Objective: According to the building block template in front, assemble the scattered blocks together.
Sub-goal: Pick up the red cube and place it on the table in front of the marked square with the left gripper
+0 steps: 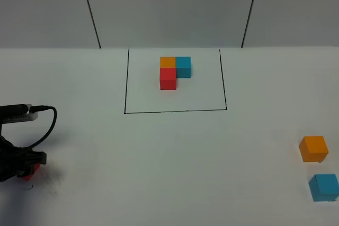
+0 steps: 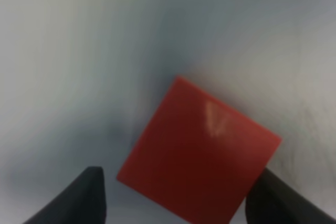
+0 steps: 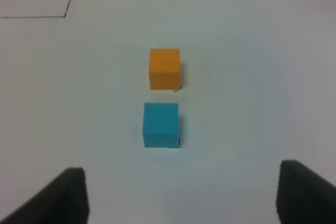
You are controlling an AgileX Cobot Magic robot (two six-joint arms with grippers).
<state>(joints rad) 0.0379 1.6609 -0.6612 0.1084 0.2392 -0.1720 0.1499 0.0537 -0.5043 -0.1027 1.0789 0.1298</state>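
Observation:
The building block template (image 1: 175,72) is a black-lined rectangle at the far middle of the table, framing an L of orange, blue and red cubes. At the near left, my left gripper (image 1: 24,169) is shut on the red block (image 1: 32,172). In the left wrist view that red block (image 2: 199,161) sits turned between the dark fingertips (image 2: 89,195). The orange block (image 1: 313,148) and the light blue block (image 1: 323,187) lie at the near right, a small gap apart. My right gripper (image 3: 184,203) stands open, short of the light blue block (image 3: 161,124) and the orange block (image 3: 164,68).
A black cable (image 1: 47,123) loops off the left arm above the white table (image 1: 169,162). A corner of the template's black line (image 3: 67,13) shows in the right wrist view. Two dark seams run down the grey back wall (image 1: 169,3).

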